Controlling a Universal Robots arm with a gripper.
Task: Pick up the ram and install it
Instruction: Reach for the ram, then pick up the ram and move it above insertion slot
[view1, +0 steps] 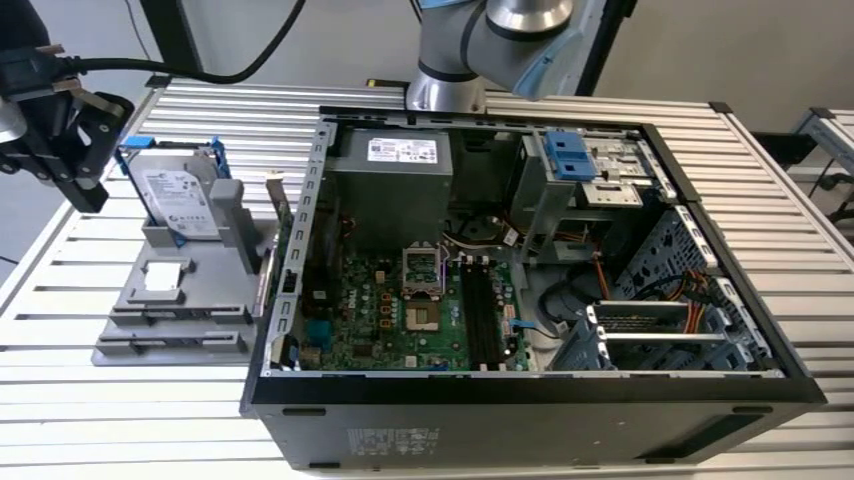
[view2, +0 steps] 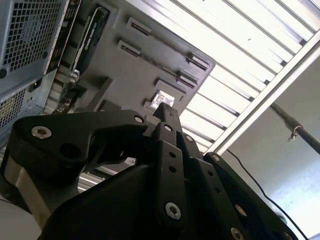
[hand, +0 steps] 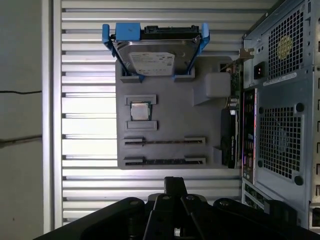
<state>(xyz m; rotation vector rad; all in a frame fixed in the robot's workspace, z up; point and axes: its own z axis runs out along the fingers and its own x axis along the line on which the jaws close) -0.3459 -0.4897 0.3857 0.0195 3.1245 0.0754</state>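
I read the claw (hand: 175, 182) as pinched closed on nothing, hanging clear of the grey tray (hand: 170, 122), and the ram (hand: 160, 161) looks like the dark strip in the tray slot nearest it, though I can't be sure.

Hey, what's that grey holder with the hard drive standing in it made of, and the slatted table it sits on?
Grey holder: looks like matte plastic, possibly printed, going by its dull, even grey surface and blocky moulded slots.
Table: probably bare aluminium, going by the long ribbed slats with a bright, silvery sheen that catches the light.
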